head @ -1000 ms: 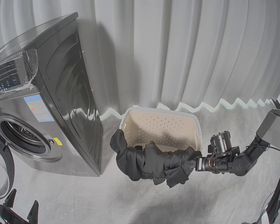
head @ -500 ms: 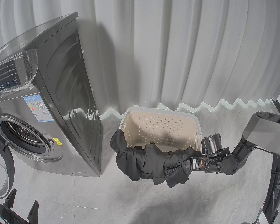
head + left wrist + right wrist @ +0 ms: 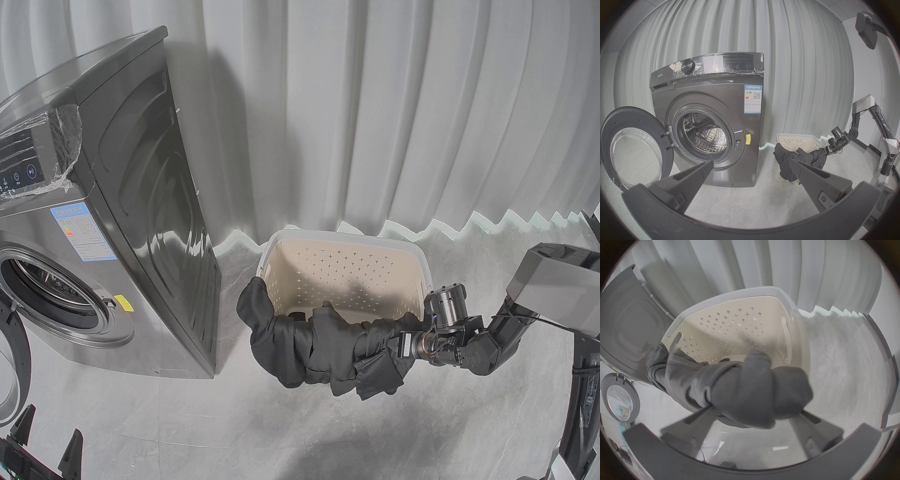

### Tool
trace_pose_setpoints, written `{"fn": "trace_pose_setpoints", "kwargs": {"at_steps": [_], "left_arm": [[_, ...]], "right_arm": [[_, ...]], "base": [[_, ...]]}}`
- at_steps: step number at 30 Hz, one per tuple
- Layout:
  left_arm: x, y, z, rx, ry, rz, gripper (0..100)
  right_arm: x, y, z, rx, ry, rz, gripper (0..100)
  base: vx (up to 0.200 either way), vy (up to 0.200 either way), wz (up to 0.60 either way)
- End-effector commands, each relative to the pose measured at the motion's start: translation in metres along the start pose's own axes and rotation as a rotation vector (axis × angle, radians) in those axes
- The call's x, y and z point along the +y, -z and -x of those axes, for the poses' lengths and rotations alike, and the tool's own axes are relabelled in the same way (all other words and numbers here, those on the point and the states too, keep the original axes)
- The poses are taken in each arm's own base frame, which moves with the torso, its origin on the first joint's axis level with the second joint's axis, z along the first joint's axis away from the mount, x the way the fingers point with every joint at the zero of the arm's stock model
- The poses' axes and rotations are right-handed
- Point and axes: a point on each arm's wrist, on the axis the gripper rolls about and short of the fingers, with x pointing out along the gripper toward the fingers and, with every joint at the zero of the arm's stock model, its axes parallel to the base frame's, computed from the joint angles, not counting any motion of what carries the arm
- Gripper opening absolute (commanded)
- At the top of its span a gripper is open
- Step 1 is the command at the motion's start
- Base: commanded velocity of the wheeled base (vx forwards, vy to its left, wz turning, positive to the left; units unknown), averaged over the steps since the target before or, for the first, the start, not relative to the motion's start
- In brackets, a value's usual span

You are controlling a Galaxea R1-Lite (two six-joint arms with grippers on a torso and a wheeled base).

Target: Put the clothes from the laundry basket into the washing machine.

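Observation:
A dark grey garment (image 3: 325, 350) hangs over the front rim of the cream laundry basket (image 3: 350, 272) on the floor. My right gripper (image 3: 400, 345) is pressed into the garment's right end. In the right wrist view that gripper (image 3: 753, 408) stands open, with the bunched garment (image 3: 747, 390) lying between its spread fingers (image 3: 693, 422) and hiding their tips. The grey washing machine (image 3: 125, 206) stands on the left with its drum (image 3: 706, 137) showing and its door (image 3: 631, 147) swung wide. My left gripper (image 3: 44, 437) is open, low in front of the machine, holding nothing.
White curtains (image 3: 375, 112) hang behind the basket and the machine. Bare grey floor (image 3: 219, 412) lies between the machine's front and the basket. The basket stands close to the machine's right side.
My right arm has moved left, pushing its gripper into the garment's right end; the cloth there has bunched slightly. The left arm has not moved.

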Motion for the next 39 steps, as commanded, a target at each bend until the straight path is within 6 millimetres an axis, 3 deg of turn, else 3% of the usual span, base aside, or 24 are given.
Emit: {"fn": "trace_pose_setpoints", "kwargs": {"at_steps": [1, 10, 15, 25, 33, 39], "left_arm": [[0.000, 0.005, 0.000, 0.000, 0.001, 0.000, 100], [0.000, 0.005, 0.000, 0.000, 0.001, 0.000, 100], [0.000, 0.005, 0.000, 0.000, 0.001, 0.002, 100], [0.000, 0.004, 0.000, -0.002, 0.001, 0.003, 100], [0.000, 0.005, 0.000, 0.000, 0.001, 0.003, 100], [0.000, 0.005, 0.000, 0.000, 0.001, 0.003, 100]], "right_arm": [[0.000, 0.003, -0.003, -0.001, 0.001, 0.004, 0], [0.002, 0.007, 0.002, 0.010, -0.005, 0.008, 0], [0.008, 0.003, 0.021, -0.012, -0.030, 0.014, 0], [0.032, -0.008, 0.113, -0.157, -0.126, 0.051, 0], [0.045, -0.014, 0.203, -0.342, -0.288, 0.055, 0], [0.035, -0.017, 0.235, -0.440, -0.353, 0.043, 0]], "base": [[0.000, 0.000, 0.00], [0.000, 0.000, 0.00], [0.000, 0.000, 0.00], [0.000, 0.000, 0.00], [0.000, 0.000, 0.00], [0.000, 0.000, 0.00]]}}
